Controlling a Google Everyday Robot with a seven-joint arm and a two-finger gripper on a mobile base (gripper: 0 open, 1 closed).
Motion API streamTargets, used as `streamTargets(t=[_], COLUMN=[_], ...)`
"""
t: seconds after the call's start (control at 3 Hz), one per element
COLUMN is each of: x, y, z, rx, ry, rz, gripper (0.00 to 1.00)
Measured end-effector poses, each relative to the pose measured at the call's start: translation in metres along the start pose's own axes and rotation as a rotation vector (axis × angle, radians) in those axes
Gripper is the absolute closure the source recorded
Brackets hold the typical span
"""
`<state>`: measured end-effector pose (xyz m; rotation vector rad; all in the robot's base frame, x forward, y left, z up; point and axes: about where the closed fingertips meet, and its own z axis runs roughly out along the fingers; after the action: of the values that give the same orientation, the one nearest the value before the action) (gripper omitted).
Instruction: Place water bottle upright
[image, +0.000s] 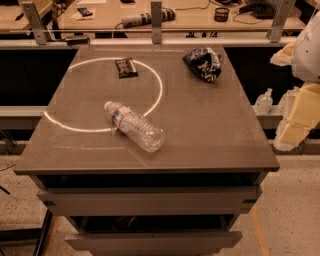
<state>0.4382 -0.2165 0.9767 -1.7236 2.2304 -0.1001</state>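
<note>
Camera view looks down on a grey table (210, 130), seen from its front edge. The water bottle (134, 127) lies flat on its side left of the frame's center, not upright. It runs diagonally: white cap (108, 106) toward the upper left, base toward the lower right, near the table's front edge. The body is clear ribbed plastic and the tabletop shows through it. A narrow label band (120, 118) with a red edge wraps the shoulder just below the cap. A thin white ring of light (159, 87) is reflected on the left half of the tabletop. The cap end sits inside the ring, the body crosses its lower arc, and the base lies outside it.

A small dark packet (126, 67) lies flat in the upper part of the ring. A crumpled blue-and-white snack bag (202, 64) sits at upper right of the tabletop, well apart from the bottle. The gripper (295, 125) is at the right edge of the frame, off the table's side, a pale yellow shape below the white arm (307, 50). It is well apart from the bottle and touches nothing on the table; it is spread wide open. Two small clear pump bottles (263, 101) stand on a ledge just left of it. Two drawers (150, 200) under the tabletop stick out slightly. A cluttered desk (200, 20) spans the top of the frame.
</note>
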Motion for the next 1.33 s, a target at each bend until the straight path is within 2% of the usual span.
streamTargets(t=[0.33,0.67,1.0,1.33], x=[0.000,-0.010,-0.046,-0.092], y=[0.000,-0.013,-0.025,-0.019], z=[0.000,0.000,-0.001,0.007], rx=[0.000,-0.010,-0.020,-0.037], ry=[0.000,-0.035,-0.053,-0.039], rz=[0.000,0.070,0.144,0.211], gripper=[0.00,0.00,0.00,0.00])
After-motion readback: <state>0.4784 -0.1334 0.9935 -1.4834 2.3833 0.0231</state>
